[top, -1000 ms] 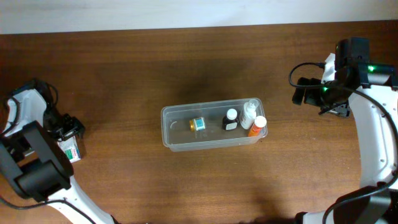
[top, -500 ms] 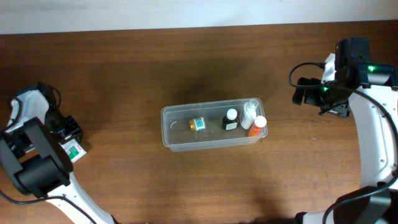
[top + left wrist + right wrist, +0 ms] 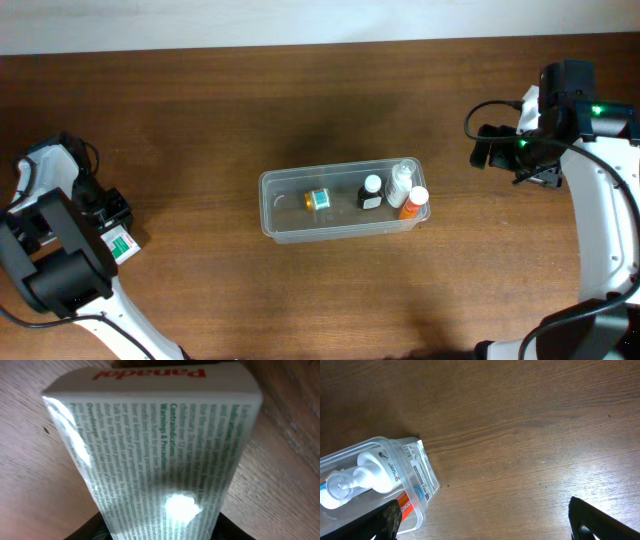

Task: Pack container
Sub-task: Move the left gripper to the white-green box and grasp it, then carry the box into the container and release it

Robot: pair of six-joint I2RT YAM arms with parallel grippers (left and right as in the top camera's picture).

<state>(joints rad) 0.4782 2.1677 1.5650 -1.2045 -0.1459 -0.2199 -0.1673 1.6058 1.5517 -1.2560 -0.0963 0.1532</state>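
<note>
Overhead view: at the far left, the left gripper (image 3: pixel 112 222) looks closed around a white-and-green Panadol box (image 3: pixel 121 244). In the left wrist view the box fills almost the whole picture, and the dark fingers (image 3: pixel 85 535) just show under it. The clear container (image 3: pixel 287 212) sits in the middle of the table, well apart from the box and off to its right. Its long side runs left to right. Inside lie a small teal-and-gold thing (image 3: pixel 319 199), a black bottle (image 3: pixel 371 193), a white bottle (image 3: pixel 399 182) and an orange bottle (image 3: pixel 412 205). The left end looks free, so the box likely goes there. The right gripper (image 3: pixel 490 152) is wide open and holds nothing. It is the nearer one, close to the container's right end.
</note>
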